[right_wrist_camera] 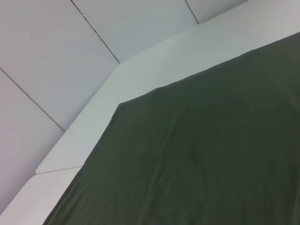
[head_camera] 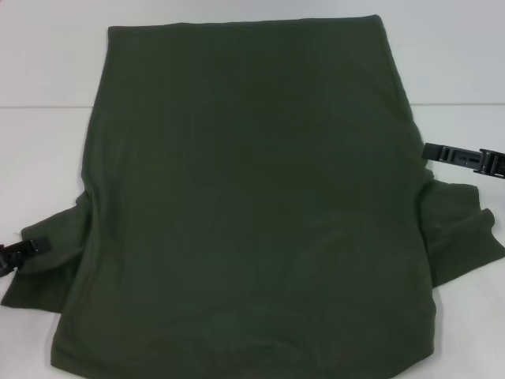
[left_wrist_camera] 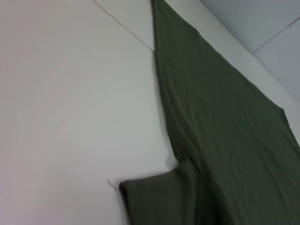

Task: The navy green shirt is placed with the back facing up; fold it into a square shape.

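White table [head_camera: 47,63] carries everything; its surface is bare around the cloth. The navy green shirt [head_camera: 260,197] lies flat across the middle of it, plain back up, hem toward the far edge and collar end nearest the robot, covering most of the head view. No fold made yet in the body; both short sleeves stick out sideways, slightly rumpled.

Left gripper [head_camera: 14,254] sits at the outer end of the left sleeve [head_camera: 47,260], low on the table, apparently touching the cloth. Placement suggests a grab on the sleeve to swing it inward. Fingers: cannot tell whether spread or pinching.

Right gripper [head_camera: 465,158] reaches in at the shirt's right edge, just above the right sleeve [head_camera: 461,229]. Fingers: cannot tell. Likely mirrors the left side for a symmetric first fold.
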{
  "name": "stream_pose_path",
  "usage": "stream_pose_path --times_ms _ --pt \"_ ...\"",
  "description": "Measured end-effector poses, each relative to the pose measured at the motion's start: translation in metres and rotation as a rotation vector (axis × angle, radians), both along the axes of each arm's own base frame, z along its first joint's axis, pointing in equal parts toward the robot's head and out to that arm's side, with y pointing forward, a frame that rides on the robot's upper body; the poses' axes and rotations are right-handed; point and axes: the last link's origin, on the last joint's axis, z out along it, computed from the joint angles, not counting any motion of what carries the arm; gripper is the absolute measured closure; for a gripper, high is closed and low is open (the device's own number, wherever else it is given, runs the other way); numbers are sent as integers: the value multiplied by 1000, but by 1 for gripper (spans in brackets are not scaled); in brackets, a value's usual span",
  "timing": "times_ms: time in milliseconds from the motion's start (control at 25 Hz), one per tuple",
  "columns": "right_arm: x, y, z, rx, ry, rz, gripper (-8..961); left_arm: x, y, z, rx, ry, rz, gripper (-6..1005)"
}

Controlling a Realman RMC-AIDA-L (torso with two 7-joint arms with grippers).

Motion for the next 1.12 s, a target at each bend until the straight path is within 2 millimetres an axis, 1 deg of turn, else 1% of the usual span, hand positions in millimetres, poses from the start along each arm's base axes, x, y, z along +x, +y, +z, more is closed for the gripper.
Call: stream_pose_path --times_ms 200,280,520,720,960,1120 --pt "0 -1 1 0 9 0 8 1 0 -2 -7 8 -4 325" --pt "0 -1 1 0 10 0 8 0 -1 -2 -7 9 -3 592" --pt "0 -2 3 3 20 1 8 -2 -3 -1 -3 8 5 846" --pt "0 -2 5 9 31 2 8 -2 -3 0 -1 5 8 987" --pt "1 -2 6 12 33 1 8 3 6 4 6 -7 3 988" --pt "0 -3 6 10 34 3 8 4 17 16 20 -11 25 988"
